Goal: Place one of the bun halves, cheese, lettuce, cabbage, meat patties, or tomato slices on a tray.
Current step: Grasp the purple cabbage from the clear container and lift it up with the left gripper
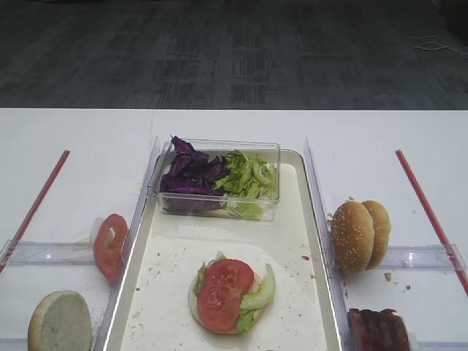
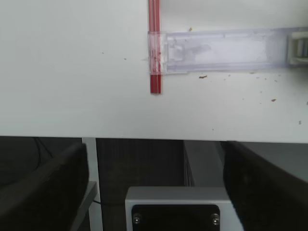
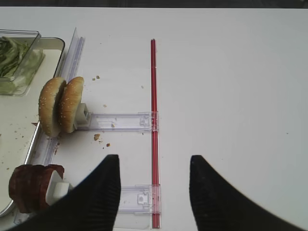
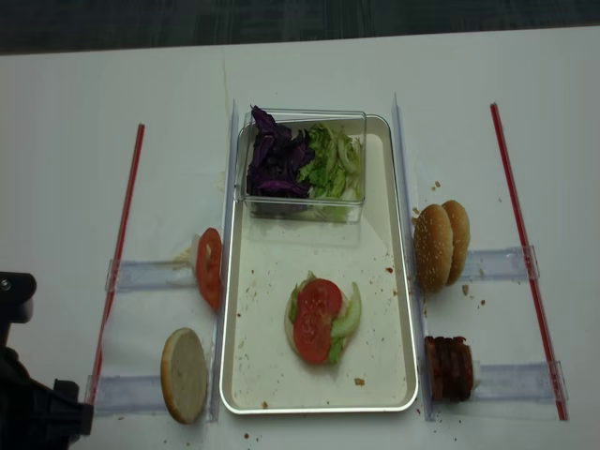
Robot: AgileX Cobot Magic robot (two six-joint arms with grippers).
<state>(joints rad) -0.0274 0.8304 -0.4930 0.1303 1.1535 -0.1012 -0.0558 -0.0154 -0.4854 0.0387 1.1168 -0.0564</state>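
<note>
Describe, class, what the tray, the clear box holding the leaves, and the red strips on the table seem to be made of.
Tray: probably metal with a cream matte floor; its raised rim shines silvery. Clear box: likely rigid transparent plastic, since the cabbage and lettuce show through its glossy walls. Red strips: thin, straight, evenly coloured, perhaps plastic or tape; hard to tell.

Cream-white tray (image 4: 394,309) is speckled w/ brown crumbs; cabbage (image 4: 274,161) is seen dark purple, lettuce (image 4: 328,167) light green, tomato slices (image 4: 313,319) red, buns (image 4: 439,246) golden-brown, sesame-dotted.
</note>
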